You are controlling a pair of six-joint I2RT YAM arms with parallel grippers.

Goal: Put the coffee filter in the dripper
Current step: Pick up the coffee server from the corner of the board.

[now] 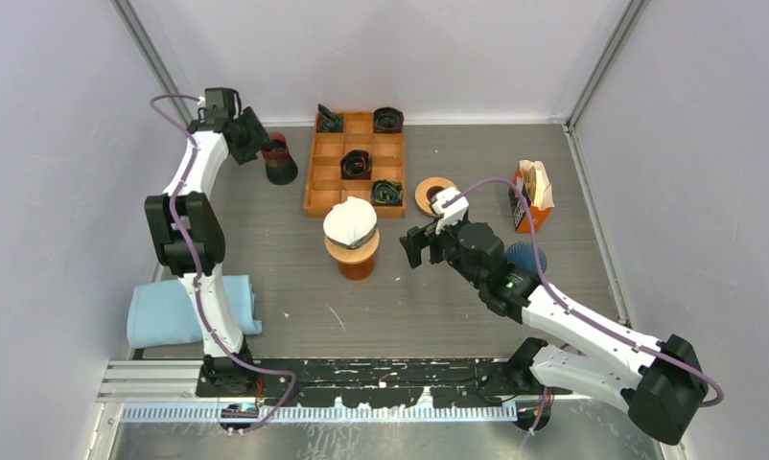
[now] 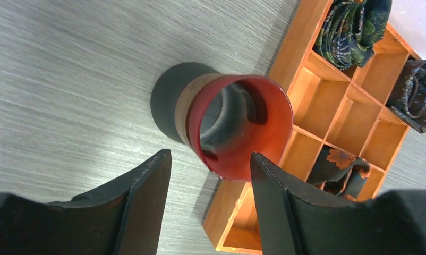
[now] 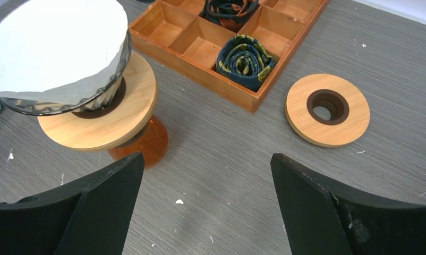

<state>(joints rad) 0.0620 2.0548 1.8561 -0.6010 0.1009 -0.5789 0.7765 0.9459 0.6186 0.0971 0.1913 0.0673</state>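
My right fingers stand spread wide and empty over the table, holding nothing. The coffee filter lies ahead of them and off to their left, well clear of the left fingertip. It is the white paper cone seated inside the ribbed glass dripper. Its axis is upright and its mouth faces up, with the paper edge showing just above the glass rim. The dripper rests in a wooden collar on top of an orange carafe, so the whole stack rises higher than the fingertips.

Judging by how the paper sits, the filter is already in place. What the next move turns on, I judge, is that leftward offset. Any touch to press or straighten the paper would mean swinging these fingers left and up over the rim, not straight ahead. Straight ahead lies only the near wall of the wooden tray, and ahead to the right a loose wooden ring lies flat.

This right arm is plainly the nearer one. My left fingers are well away from the filter at the far side of the table. They are part open around a gap, with a red cup just beyond their tips. I see no grip on it, though I cannot tell whether the right-hand tip touches its rim.
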